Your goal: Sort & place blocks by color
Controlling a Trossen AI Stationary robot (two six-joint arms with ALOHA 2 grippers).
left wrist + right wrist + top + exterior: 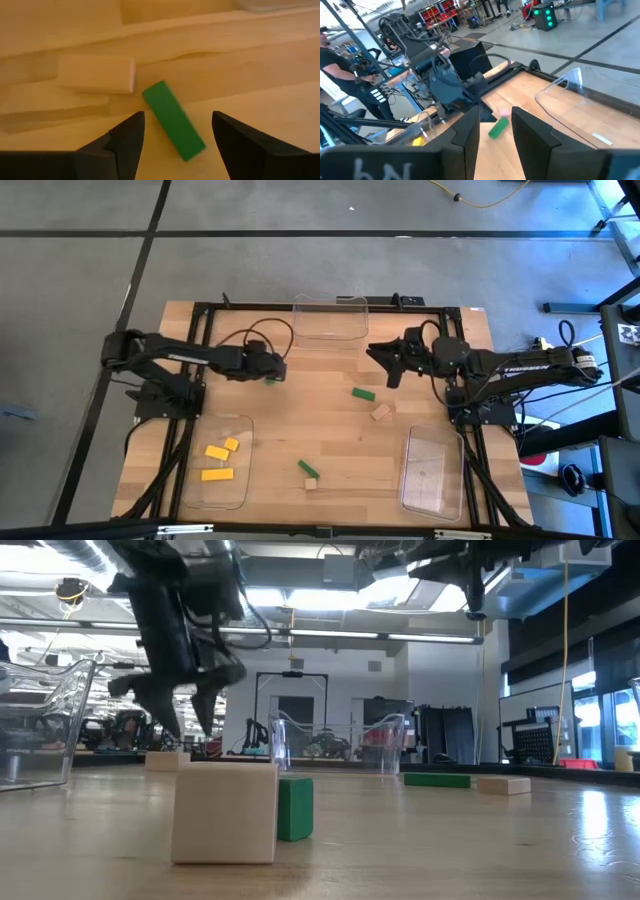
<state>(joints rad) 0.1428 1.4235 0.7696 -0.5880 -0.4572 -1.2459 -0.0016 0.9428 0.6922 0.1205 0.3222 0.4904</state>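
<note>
The left gripper [175,137] is hanging low over the wooden table [330,435] with its fingers [127,142] spread wide, released and grasping nothing. A green block [173,120] is lying flat on the wood between the two fingertips, its long axis running slantwise across the gap, and neither finger is visibly touching it. Just beyond its far end, a pale wooden block [96,74] is lying flat, its long axis crosswise to the fingers.

From above, this gripper [272,370] is sitting left of the table's centre, in front of the clear tray [330,318] at the far edge. The right gripper [385,360] is waiting raised at the far right with its fingers [532,132] partly parted, holding nothing.

Farther out, another green block [363,393] and a tan block [381,412] are lying mid-table. A third green block [307,469] is resting beside a small tan block [311,483] near the front edge. Three yellow blocks [217,452] are lying in the clear tray [215,495] at the front left; another clear tray [432,470] is standing at the front right.

Beyond the table, a person in dark clothing [337,62] is standing among workshop equipment.
</note>
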